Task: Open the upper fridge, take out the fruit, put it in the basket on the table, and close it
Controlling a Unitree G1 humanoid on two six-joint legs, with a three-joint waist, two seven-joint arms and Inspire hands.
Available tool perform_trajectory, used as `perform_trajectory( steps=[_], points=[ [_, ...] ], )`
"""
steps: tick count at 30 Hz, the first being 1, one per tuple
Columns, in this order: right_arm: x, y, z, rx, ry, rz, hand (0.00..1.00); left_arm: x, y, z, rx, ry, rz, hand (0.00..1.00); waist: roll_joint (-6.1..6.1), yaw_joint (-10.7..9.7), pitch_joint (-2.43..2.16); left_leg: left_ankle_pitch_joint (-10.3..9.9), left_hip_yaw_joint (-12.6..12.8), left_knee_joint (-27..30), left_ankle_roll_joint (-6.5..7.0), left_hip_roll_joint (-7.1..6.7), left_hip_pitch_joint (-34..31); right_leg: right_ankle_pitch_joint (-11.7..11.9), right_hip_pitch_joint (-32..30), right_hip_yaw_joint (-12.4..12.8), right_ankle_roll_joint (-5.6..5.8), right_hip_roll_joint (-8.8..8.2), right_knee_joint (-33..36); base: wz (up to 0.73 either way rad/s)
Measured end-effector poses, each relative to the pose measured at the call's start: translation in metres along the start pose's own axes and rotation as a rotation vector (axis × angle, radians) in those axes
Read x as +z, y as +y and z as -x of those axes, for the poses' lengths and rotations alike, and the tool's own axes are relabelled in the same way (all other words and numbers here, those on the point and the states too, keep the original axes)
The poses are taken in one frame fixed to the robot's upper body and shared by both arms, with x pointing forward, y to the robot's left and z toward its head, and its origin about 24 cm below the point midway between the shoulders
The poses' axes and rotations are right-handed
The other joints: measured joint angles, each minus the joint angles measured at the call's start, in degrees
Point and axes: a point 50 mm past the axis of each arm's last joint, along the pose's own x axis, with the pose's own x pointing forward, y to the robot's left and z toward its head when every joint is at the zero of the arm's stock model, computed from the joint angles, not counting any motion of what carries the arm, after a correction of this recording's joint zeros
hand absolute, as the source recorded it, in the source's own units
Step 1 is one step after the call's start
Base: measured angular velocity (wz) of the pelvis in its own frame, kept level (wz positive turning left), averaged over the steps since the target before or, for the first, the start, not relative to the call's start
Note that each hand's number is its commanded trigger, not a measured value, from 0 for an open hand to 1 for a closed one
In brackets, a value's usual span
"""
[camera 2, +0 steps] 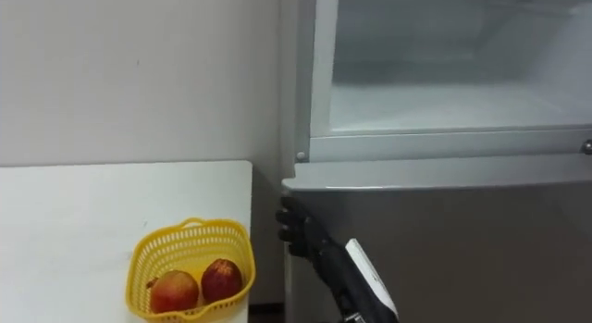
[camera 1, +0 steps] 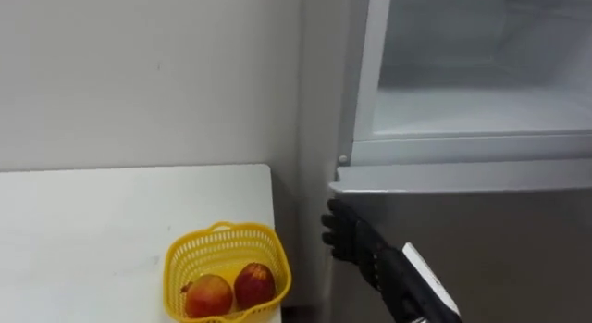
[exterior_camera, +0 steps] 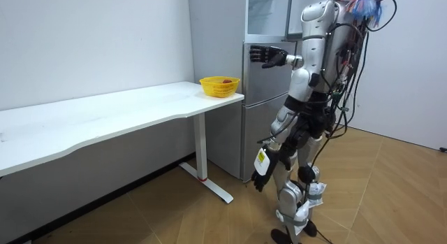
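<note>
The fridge's upper compartment (camera 1: 481,110) stands open, and its white shelf looks bare. Below it the grey lower door (camera 1: 499,240) is closed. My right hand (camera 1: 344,235) is raised in front of that lower door's left edge, fingers spread and straight, holding nothing. In the room view the same right hand (exterior_camera: 269,56) reaches toward the fridge at chest height. My left hand (exterior_camera: 260,177) hangs at my side by my legs, fingers loose. I stand facing the fridge, just right of the table's end.
A yellow basket (camera 1: 185,258) with two red-yellow fruits (camera 1: 209,295) sits at the corner of the white table (camera 1: 92,230), left of the fridge. A pale wall (camera 1: 139,73) runs behind the table. Wooden floor lies open behind me.
</note>
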Motion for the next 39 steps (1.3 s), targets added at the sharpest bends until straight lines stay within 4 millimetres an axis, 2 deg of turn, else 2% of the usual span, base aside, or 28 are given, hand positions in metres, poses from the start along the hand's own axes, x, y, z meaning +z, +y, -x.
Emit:
perform_trajectory(
  steps=[3,9,12,15,19,23,29,34,39],
  points=[
    [-0.004,-0.014,0.008,-0.124,0.013,0.001,0.00,-0.005,-0.007,0.001,-0.013,0.005,0.016,0.00,0.55,-1.27,-0.03,0.00,0.15,-0.14,0.02,-0.10,-0.01,-0.01,-0.19,0.80,0.11,0.10,0.04,-0.05],
    [-0.020,-0.031,0.030,-0.327,0.089,-0.065,0.00,-0.002,-0.008,0.002,-0.008,-0.021,0.017,0.00,0.39,-2.60,-0.17,0.01,0.53,-0.13,0.02,-0.06,-0.46,-0.02,-0.86,1.08,0.12,0.15,0.35,-0.03],
    [-0.044,-0.036,0.049,-0.411,0.200,-0.137,0.00,-0.004,-0.008,0.002,0.015,-0.020,0.031,0.00,0.23,-3.56,-0.21,0.01,0.76,-0.65,0.02,-0.01,0.03,0.00,-0.41,1.08,0.13,0.20,0.15,-0.02],
    [-0.079,-0.039,0.076,-0.541,0.372,-0.281,0.00,-0.008,-0.008,0.002,0.042,-0.006,0.073,0.00,-0.09,-4.59,-0.14,0.01,1.40,-0.92,0.02,-0.01,0.76,-0.01,-0.12,1.34,0.16,0.21,0.19,-0.08],
    [-0.096,-0.044,0.096,-0.677,0.464,-0.378,0.00,-0.012,-0.008,0.003,0.064,0.007,0.087,0.00,-0.12,-4.97,-0.09,0.00,1.75,-1.40,0.05,-0.09,0.76,-0.09,-0.82,2.06,0.26,0.26,0.36,-0.11],
    [-0.114,-0.052,0.116,-0.855,0.555,-0.465,0.00,-0.018,-0.011,0.004,0.070,0.023,0.096,0.00,-0.23,-5.96,-0.29,0.01,1.71,-1.56,0.06,-0.14,0.90,-0.13,-0.87,2.11,0.33,0.27,0.15,0.00],
    [-0.119,-0.064,0.133,-1.115,0.580,-0.567,0.00,-0.015,-0.010,0.007,0.084,-0.013,0.108,0.00,-0.25,-6.56,-0.28,0.01,1.66,-1.50,0.06,-0.11,0.98,-0.16,-0.54,2.08,0.32,0.30,0.13,0.01],
    [-0.117,-0.085,0.141,-1.342,0.551,-0.637,0.00,-0.014,-0.008,0.007,0.088,-0.018,0.110,0.00,-0.55,-8.08,-0.18,0.02,1.46,-1.70,0.07,-0.30,0.97,-0.58,-1.03,1.82,0.45,0.08,0.56,0.03],
    [-0.100,-0.113,0.144,-1.533,0.419,-0.688,0.00,-0.017,-0.002,0.007,0.112,-0.016,0.151,0.00,-2.22,-9.08,0.20,0.02,1.49,-1.45,0.04,-0.43,0.90,-1.38,-1.99,2.59,0.30,0.15,2.03,-0.03]
  ],
)
